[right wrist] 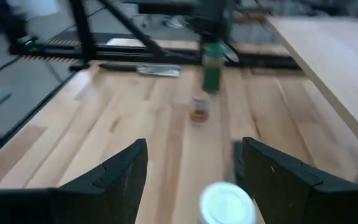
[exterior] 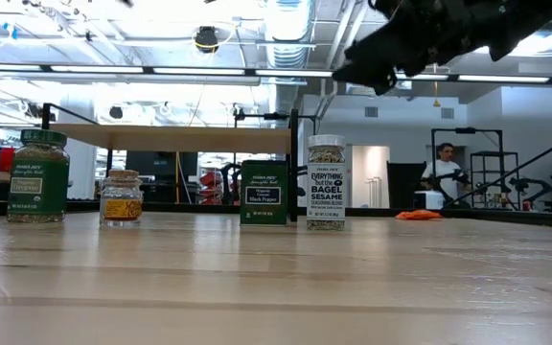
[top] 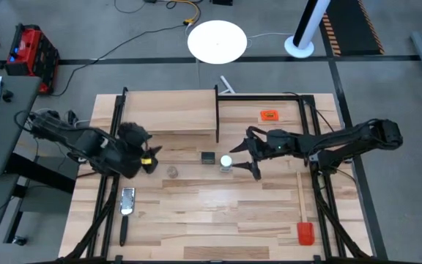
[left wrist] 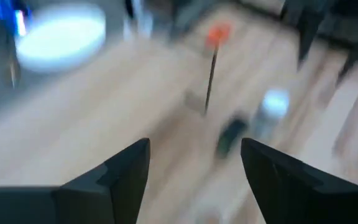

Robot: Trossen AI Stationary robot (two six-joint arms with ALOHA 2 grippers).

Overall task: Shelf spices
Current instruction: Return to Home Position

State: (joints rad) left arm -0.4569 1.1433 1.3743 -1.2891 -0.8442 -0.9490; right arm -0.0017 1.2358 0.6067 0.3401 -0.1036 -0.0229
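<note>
One jar (exterior: 326, 182) — "EVERYTHING but the BAGEL SESAME" — beside tin (exterior: 264, 193)

The shelf (top: 171, 111), green-lidded jar (exterior: 38, 177), brownish jar (top: 173, 171), black tin (top: 208, 157), white-lidded jar (top: 226, 163), orange tag (top: 269, 115) and spatula (top: 301, 207) are carried by the table (top: 218, 216).

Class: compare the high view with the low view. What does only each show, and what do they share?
Only the high view: the red-headed spatula, the metal-bladed utensil and the white disc on the floor. Only the low view: the green-lidded jar, the jar labels and a person in the room behind. Both: the shelf, brownish jar, black tin, white-lidded jar and the open right tool by it.
</note>
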